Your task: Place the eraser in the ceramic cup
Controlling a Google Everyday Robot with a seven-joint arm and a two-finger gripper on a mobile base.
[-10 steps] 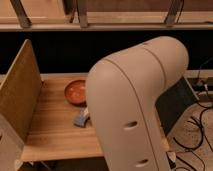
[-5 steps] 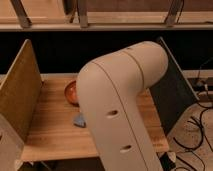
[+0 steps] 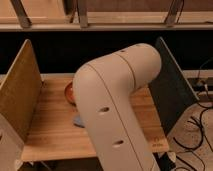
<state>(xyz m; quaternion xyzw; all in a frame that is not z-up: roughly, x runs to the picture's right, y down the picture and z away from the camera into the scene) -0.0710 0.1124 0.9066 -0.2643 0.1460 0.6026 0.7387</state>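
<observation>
My big white arm (image 3: 117,100) fills the middle of the camera view and hides most of the wooden table (image 3: 50,125). The gripper is not in view; it lies somewhere behind the arm. The ceramic cup is hidden. No eraser can be told apart; only a small grey-blue edge of something (image 3: 78,120) shows on the table at the arm's left side. A sliver of the orange-brown bowl (image 3: 69,92) shows just left of the arm.
A tall wooden panel (image 3: 20,92) stands on the table's left side and a dark grey panel (image 3: 170,90) on its right. Cables (image 3: 197,127) lie on the floor at the right. A metal rail runs along the back.
My arm has swung left across the view, covering more of the bowl and most of the grey-blue object that showed a second ago.
</observation>
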